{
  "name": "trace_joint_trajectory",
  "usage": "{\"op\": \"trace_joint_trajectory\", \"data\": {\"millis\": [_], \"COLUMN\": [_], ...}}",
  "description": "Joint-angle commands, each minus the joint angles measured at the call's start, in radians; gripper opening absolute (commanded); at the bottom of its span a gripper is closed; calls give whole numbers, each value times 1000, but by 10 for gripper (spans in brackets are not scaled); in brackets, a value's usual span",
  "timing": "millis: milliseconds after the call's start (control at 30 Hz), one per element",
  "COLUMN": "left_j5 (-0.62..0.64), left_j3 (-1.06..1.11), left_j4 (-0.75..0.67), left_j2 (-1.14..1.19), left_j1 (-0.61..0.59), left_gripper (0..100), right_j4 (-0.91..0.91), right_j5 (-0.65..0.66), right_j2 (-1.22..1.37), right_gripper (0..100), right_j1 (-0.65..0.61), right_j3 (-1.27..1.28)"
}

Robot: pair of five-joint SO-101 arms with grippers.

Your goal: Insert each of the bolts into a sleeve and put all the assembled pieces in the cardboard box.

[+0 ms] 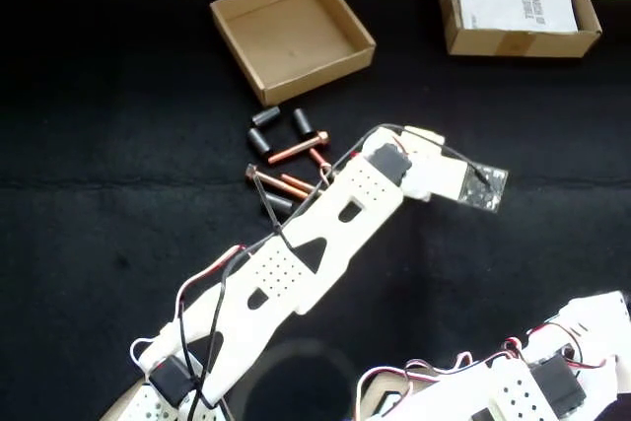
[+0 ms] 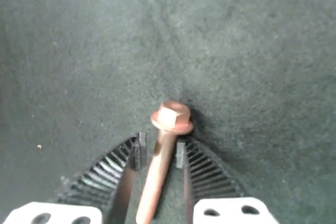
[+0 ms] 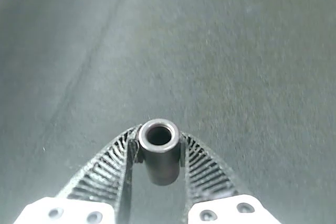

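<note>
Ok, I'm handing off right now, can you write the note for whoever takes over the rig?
Left gripper: closing on a copper bolt, head pointing away from the wrist.
Right gripper: shut on a sleeve, its open bore showing.
Loose bolts and loose sleeves lie piled near the cardboard box, which is empty.
Done: one sleeve gripped.
Left: grip the bolt, join them, box the piece, repeat for the pile.
</note>
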Motion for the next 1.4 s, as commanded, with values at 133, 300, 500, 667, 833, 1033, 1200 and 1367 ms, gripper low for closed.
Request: {"op": "trace_joint_trajectory", "data": {"millis": [133,300,500,667,833,1033,1200,1367], "left_j5": [-74,-64,95,209,324,480,643,775], "left_j3": [-36,-36,-67,-70,-71,-73,-73,-73], "left_j4": [-57,-55,-54,-54,64,270,407,496], "left_j2": [21,31,-25,-136,-262,-441,-572,-690], "left_j1": [-7,-12,-5,-5,-13,-13,-13,-56], "left_gripper": [8,8,9,9,9,9,9,9], "right_j4": [22,22,18,16,18,22,22,24], "right_j5": [12,6,5,3,-68,-163,-189,-181], "right_j2": [-8,-8,-8,-8,-8,-8,-8,-33], "right_gripper": [8,8,8,8,8,8,8,8], "right_j1": [13,8,-1,-59,-145,-323,-492,-644], "right_j3": [-16,-18,-16,-24,-101,-222,-262,-318]}}
